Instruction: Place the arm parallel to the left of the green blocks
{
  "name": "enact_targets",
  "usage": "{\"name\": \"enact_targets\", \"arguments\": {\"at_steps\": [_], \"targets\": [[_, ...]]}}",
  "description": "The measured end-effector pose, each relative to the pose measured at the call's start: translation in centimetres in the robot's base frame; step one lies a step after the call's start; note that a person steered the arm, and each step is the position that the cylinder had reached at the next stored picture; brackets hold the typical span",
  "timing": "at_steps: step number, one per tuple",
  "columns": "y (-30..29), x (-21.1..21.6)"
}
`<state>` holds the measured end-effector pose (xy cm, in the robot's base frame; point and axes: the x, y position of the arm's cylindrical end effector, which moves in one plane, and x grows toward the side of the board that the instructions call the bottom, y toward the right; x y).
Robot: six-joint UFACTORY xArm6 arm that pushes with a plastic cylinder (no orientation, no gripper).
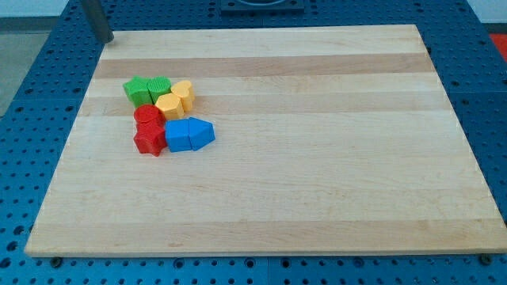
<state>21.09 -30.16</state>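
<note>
Two green blocks sit side by side at the upper left of the wooden board: a star-shaped one (137, 91) on the left and a ridged one (159, 88) on the right. The dark rod comes down at the view's top left, and my tip (105, 39) rests at the board's top left corner, above and to the left of the green blocks, well apart from them.
Touching the green blocks are two yellow blocks (176, 98), two red blocks (148, 129) below, one star-shaped, and two blue blocks (189, 134) at the cluster's lower right. The wooden board (317, 158) lies on a blue perforated table (32, 95).
</note>
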Motion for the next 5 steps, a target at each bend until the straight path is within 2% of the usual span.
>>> {"name": "enact_targets", "arguments": {"at_steps": [1,2,3,5], "targets": [[-0.3,1.6],[-0.3,6.3],[-0.3,14.1],[2.4,15.4]]}}
